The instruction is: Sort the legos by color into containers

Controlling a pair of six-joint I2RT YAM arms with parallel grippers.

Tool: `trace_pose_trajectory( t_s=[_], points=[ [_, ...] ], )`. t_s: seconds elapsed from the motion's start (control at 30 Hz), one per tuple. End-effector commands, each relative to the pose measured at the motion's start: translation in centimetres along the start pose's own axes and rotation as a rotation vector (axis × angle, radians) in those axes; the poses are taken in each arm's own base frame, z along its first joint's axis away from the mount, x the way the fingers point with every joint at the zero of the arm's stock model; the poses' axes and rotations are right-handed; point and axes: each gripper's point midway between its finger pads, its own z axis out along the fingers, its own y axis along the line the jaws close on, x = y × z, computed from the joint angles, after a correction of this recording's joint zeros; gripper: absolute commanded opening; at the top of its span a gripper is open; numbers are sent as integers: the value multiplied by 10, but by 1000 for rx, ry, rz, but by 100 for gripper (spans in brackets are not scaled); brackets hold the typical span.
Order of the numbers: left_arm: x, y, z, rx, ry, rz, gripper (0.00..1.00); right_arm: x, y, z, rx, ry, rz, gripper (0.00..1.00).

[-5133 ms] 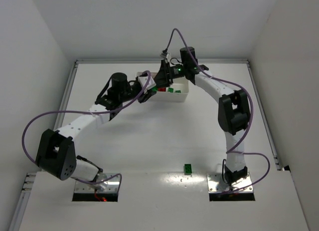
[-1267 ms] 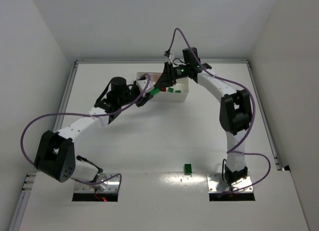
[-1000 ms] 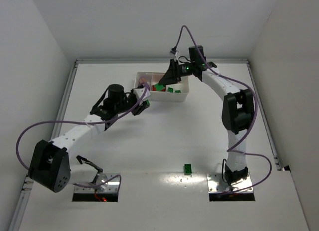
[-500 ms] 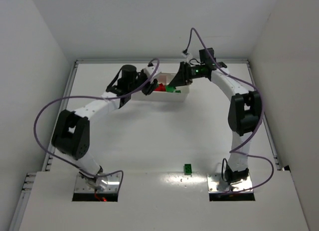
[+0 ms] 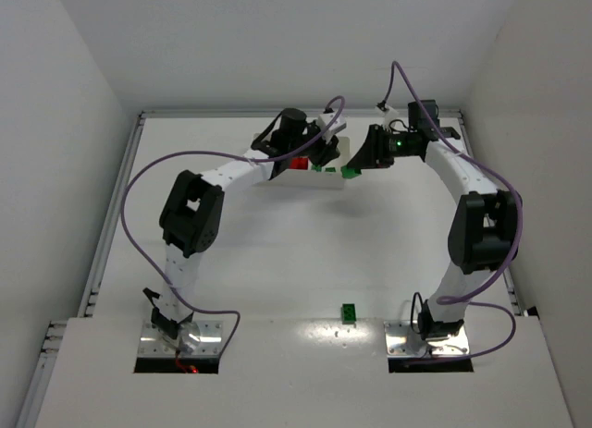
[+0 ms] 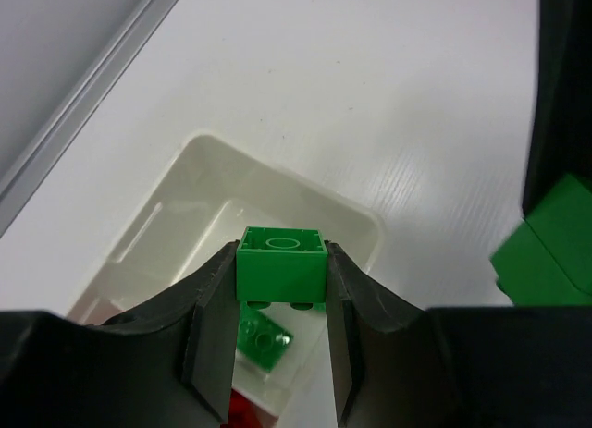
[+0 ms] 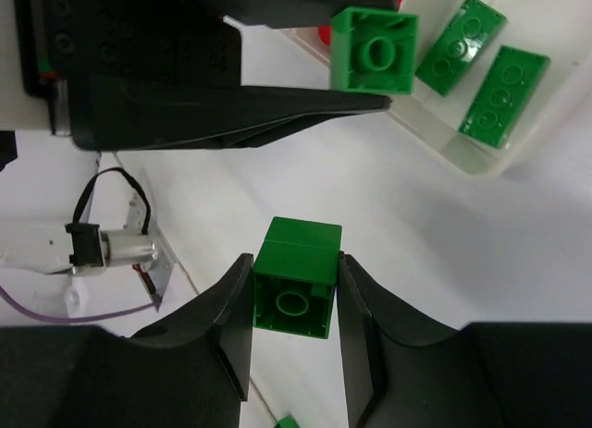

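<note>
**Item 1.** White tray, three compartments, at the far side of the bench.
- End compartment nearest the right arm: flat green plates, two visible.
- Next compartment along: red bricks.
- Third compartment: mostly hidden behind the left arm. No purple-blue pieces can be made out.

**Item 2.** Left gripper, clamped on the first green brick. It hangs above the tray's green compartment, and the brick is not yet let go.

**Item 3.** Right gripper, clamped on the second green brick. It sits just outside the tray's end wall, over bare bench.

**Item 4.** Stray green brick, lying on the bench well apart from the tray, on its near side. Neither gripper is near it.

**Status (judged):** late stage. Some greens and reds are already binned. Two greens in hand remain to be dropped, and one is left to fetch.
</note>
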Motion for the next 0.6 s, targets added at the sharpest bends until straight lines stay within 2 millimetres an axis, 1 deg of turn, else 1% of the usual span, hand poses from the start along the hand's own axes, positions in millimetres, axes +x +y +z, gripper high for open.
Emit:
trace_pose_trajectory(
  t_s=[0.0,0.03,0.07,0.1,0.13,0.17,0.2,0.23,0.27,0.3,0.33,0.37,0.4,0.43,0.47,0.5,0.53,0.57],
  points=[
    [-6,1,16,17,-1,-55,31,-5,3,-16,27,-34,-40,0],
    [-6,8,25,0,1,-66,36,-7,-1,-19,32,-40,-45,0],
    [-7,9,27,-2,-4,-72,53,-6,-3,-21,38,-40,-33,0],
    [-11,11,27,-12,-11,-82,60,-6,-4,-21,38,-40,-42,0],
    [-12,10,27,-3,-13,-82,63,-4,-4,-22,39,-34,-34,0],
    [-12,10,27,-3,-13,-73,70,-9,-5,-25,44,-46,-38,0],
    [-12,10,27,-3,-13,-73,75,-9,-5,-25,44,-46,-38,0],
    [-18,11,23,-7,-26,-52,77,-7,-8,-23,44,-39,-30,0],
    [-10,13,19,-13,-15,-59,77,-7,-8,-23,44,-39,-30,0],
    [-23,13,10,-18,-36,-38,77,-8,-10,-20,35,-40,-31,0],
    [-29,10,5,-13,-58,-28,77,-8,-10,-20,35,-40,-31,0],
    [-16,14,-4,-17,-43,-41,77,-8,-8,-20,26,-39,-31,0],
    [-19,15,-12,-11,-59,-38,77,-11,-10,-18,25,-44,-28,0],
    [-44,11,-29,15,-125,-20,77,-12,-11,-17,25,-44,-28,0],
    [-30,11,-39,22,-104,-38,77,-12,-9,-17,13,-43,-28,0],
    [-34,5,-46,42,-113,-11,77,-14,-12,-15,13,-42,-27,0],
    [-46,-3,-62,87,-131,17,77,-17,-8,-12,-2,-39,-36,0],
    [-39,-14,-68,131,-111,32,77,-17,-11,-9,-1,-34,-30,0]
  ],
)
